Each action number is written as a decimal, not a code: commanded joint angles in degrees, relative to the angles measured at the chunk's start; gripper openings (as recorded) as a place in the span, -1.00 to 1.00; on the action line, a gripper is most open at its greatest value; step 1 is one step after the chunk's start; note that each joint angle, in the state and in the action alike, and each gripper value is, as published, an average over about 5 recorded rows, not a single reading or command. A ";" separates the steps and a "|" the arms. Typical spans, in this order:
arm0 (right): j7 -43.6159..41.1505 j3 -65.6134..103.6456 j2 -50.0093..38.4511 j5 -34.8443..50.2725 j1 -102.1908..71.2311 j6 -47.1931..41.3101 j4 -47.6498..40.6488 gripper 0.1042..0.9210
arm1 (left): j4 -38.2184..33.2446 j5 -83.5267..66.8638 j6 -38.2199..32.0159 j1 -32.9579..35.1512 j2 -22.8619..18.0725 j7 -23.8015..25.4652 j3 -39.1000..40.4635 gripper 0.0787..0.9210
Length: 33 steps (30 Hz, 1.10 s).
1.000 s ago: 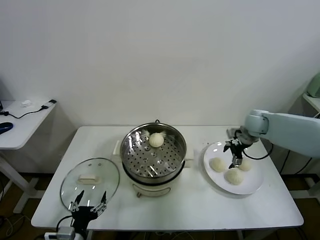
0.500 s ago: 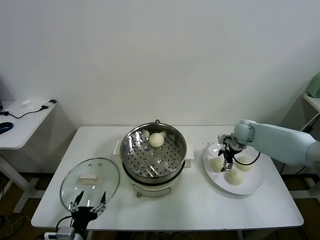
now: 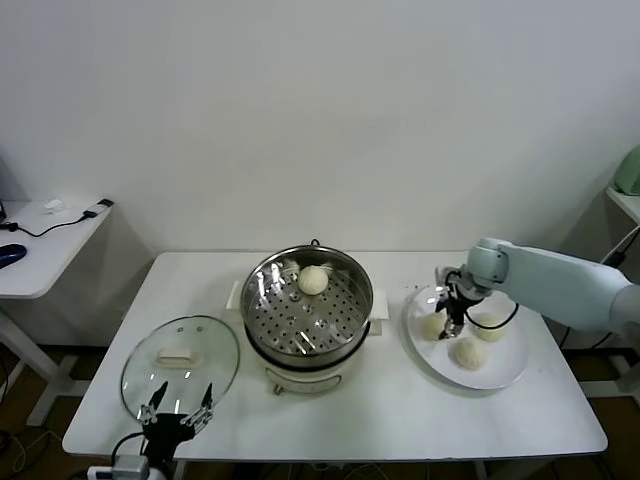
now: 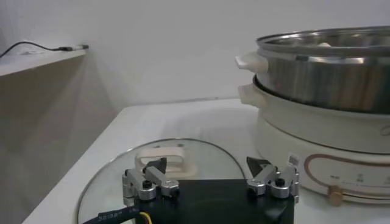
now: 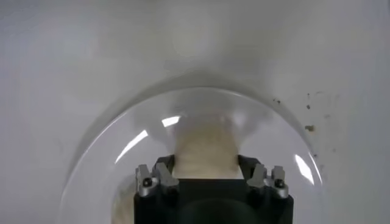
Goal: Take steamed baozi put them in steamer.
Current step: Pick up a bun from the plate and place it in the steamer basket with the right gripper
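The right gripper [image 3: 447,322] stands over the plate [image 3: 505,372] with its fingers spread to either side of a steamed baozi [image 3: 434,326], the bun nearest the steamer [image 3: 307,300], not yet clamped on it. Two more buns lie on the same plate, one [image 3: 468,352] toward the table's front edge and one [image 3: 488,326] on the far side from the steamer, and a fourth [image 3: 313,279] already sits on the steamer's perforated tray. To do this pick well, the fingers should probably close gently at the bun's widest part, since soft dough dents easily, then lift straight up clear of the neighbouring buns. The right wrist view shows what the head view cannot: the bun [image 5: 204,149] centred between the fingers [image 5: 159,175]. The left gripper [image 4: 210,182], fingers apart and holding nothing, waits above the glass lid [image 3: 180,360], which lies on the table beside the steamer. Only the head view takes in all four buns together.
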 commanded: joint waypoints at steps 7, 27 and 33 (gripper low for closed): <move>-3.14 -18.64 6.05 23.13 41.41 -1.03 17.29 0.41 | -1.18 0.29 0.50 -0.20 0.33 0.16 0.55 0.77; 15.83 -7.46 33.23 39.36 25.41 -15.99 19.74 0.41 | -1.57 0.12 0.41 -1.24 0.93 0.41 1.31 0.77; 18.13 -7.62 35.79 35.23 18.73 -17.20 14.09 0.41 | -1.17 0.04 0.45 -1.72 1.30 0.44 1.37 0.77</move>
